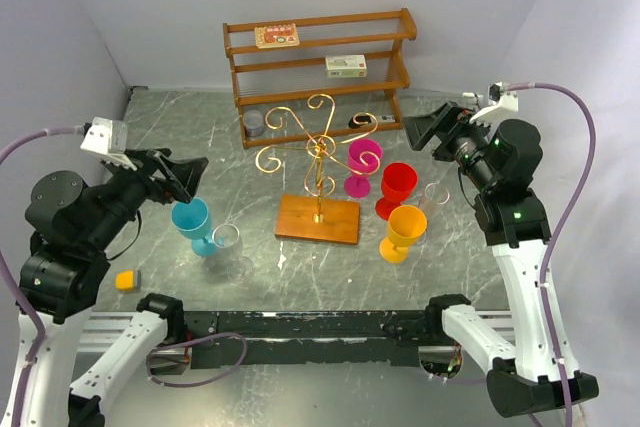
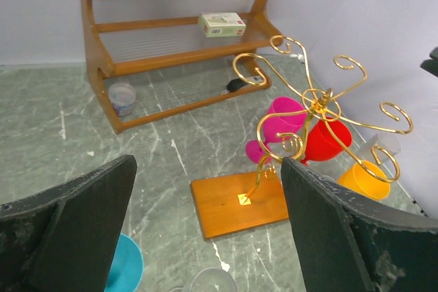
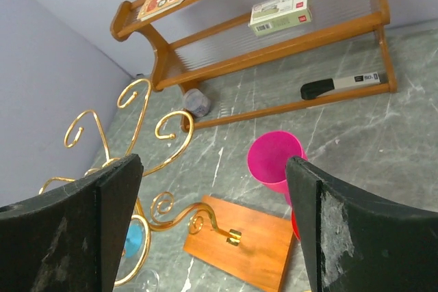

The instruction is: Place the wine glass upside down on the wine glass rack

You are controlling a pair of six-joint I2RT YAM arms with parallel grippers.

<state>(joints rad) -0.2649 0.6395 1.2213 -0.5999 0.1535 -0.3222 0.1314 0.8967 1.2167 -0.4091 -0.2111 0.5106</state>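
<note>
The gold wire wine glass rack [image 1: 320,147] stands mid-table on its wooden base [image 1: 318,219], with nothing hanging on it. Upright glasses stand around it: blue [image 1: 192,219] and clear [image 1: 227,242] to its left, magenta [image 1: 362,162], red [image 1: 397,185], yellow [image 1: 405,230] and a second clear one [image 1: 435,194] to its right. My left gripper [image 1: 185,177] is open and empty above the blue glass [image 2: 126,264], facing the rack [image 2: 318,104]. My right gripper [image 1: 425,132] is open and empty, above and right of the magenta glass [image 3: 274,158].
A brown three-tier wooden shelf [image 1: 318,57] stands at the back, holding a flat card and a small white box [image 1: 346,66]. A small jar [image 1: 255,124] and a black-handled tool [image 1: 362,122] lie under it. A small orange object [image 1: 127,280] sits near the front left.
</note>
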